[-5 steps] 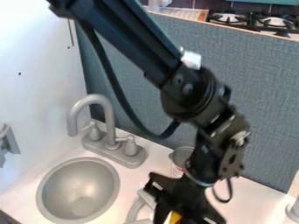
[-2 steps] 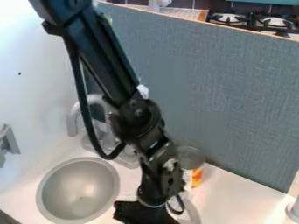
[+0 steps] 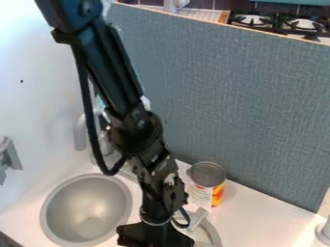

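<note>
The sink bowl point(image 3: 87, 205) is set into the white desk point(image 3: 254, 219), its round grey rim level with the top and a drain at its bottom. The black arm point(image 3: 132, 113) comes down from the upper left, crossing in front of the faucet point(image 3: 80, 132) behind the bowl. The pincer point(image 3: 156, 236) hangs at the lower edge of the view, just right of the bowl's near side. How far open it is, and whether it has hold of anything, I cannot tell.

Right of the bowl, beyond the pincer, the can point(image 3: 207, 179) stands upright on the desk near the foot of the blue-grey panel point(image 3: 245, 111). Its top is a grey disc and its side has a white, yellow and orange label; its contents cannot be made out. Also right of the bowl, nearer than the can, a grey curved rim point(image 3: 213, 230) lies partly behind the pincer; what it belongs to is unclear.

The panel bounds the desk behind the bowl and runs to the right; the white wall point(image 3: 38, 111) bounds it on the left. Open desk stretches right of the can, to a pale upright piece point(image 3: 324, 232) far right of the bowl.
</note>
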{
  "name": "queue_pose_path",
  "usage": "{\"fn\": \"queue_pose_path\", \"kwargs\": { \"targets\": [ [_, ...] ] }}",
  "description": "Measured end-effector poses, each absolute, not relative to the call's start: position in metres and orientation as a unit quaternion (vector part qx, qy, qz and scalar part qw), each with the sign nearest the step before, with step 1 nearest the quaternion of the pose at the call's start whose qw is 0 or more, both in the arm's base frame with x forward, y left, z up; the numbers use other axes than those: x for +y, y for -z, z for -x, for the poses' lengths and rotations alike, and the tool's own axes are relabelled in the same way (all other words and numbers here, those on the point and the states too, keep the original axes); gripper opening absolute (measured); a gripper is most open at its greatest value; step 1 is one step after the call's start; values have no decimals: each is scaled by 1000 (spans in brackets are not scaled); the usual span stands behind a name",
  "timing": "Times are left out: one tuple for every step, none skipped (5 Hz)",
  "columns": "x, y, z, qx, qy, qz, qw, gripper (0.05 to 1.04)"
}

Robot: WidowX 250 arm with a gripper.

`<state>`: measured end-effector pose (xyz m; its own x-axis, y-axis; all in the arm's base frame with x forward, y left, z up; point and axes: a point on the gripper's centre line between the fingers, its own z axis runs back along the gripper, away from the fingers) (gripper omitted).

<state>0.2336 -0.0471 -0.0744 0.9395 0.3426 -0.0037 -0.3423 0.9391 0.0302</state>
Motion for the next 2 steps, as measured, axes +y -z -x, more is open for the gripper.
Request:
{"fn": "queue_pose_path", "kwargs": {
  "targets": [
    [-45,78,-238,-28,-197,-15,980,403],
    [-45,89,-240,-50,-213,-5,976,403]
  ]
}}
